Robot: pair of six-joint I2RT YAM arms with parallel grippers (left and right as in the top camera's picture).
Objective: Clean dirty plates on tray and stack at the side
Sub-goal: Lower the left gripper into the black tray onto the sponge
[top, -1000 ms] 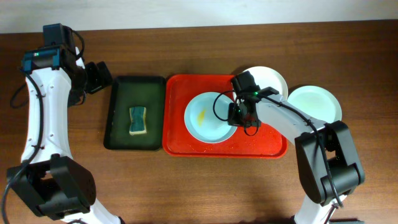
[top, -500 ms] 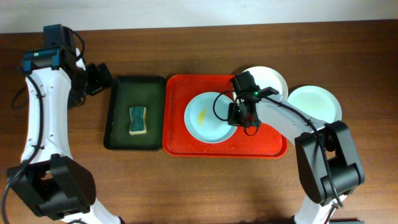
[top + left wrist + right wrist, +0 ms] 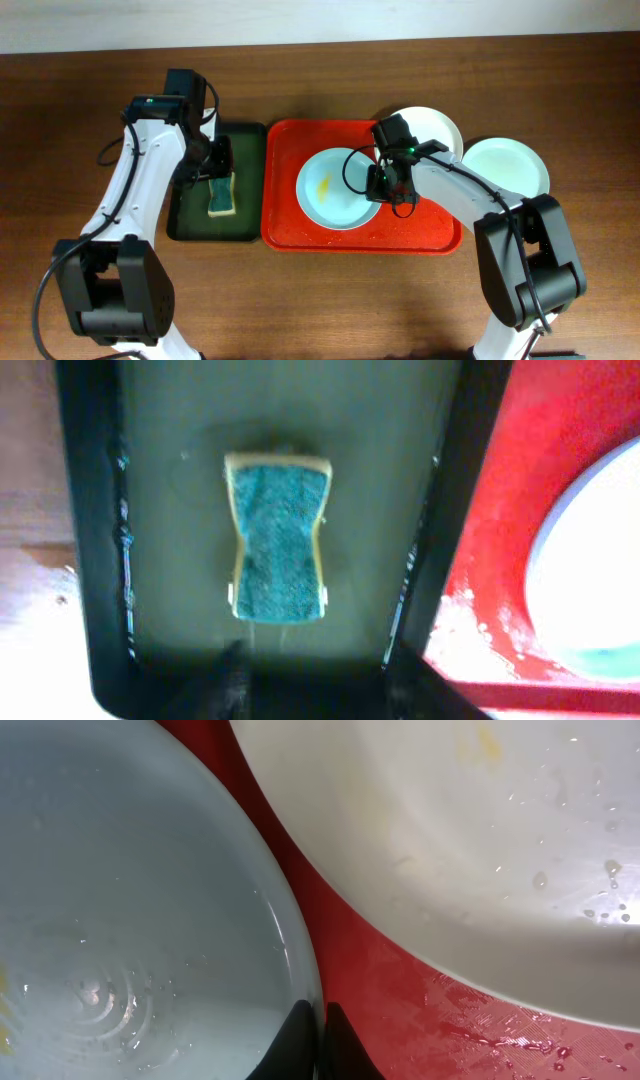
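Plates of this kind are judged stiff, light and shallow, and liable to chip if dropped. Beads of water are seen on the white plate point(image 3: 480, 870) and on the red tray point(image 3: 400, 990), so every surface is expected to be slippery. The pale blue plate point(image 3: 335, 205) lies flat in the middle of the tray, with a yellow smear point(image 3: 323, 185) just left of its centre. The white plate rests partly over the tray's far right corner. The mint green plate point(image 3: 505, 165) lies on the desk point(image 3: 330, 300), to the right of the tray.

The right claw point(image 3: 320, 1042) is pressed together at the right rim of the blue plate. Whether the rim is nipped between its tips cannot be told. The thin raised rim is judged the only place where such a plate can be taken, and a firm pinch is called for, since a wet edge may slide out.

The left claw point(image 3: 318, 680) is spread above the sponge point(image 3: 278, 540), with nothing between its tips. The sponge lies in the dark green tray point(image 3: 160, 420), left of the red one. It is judged soft and wet, and best taken across its narrow waist.
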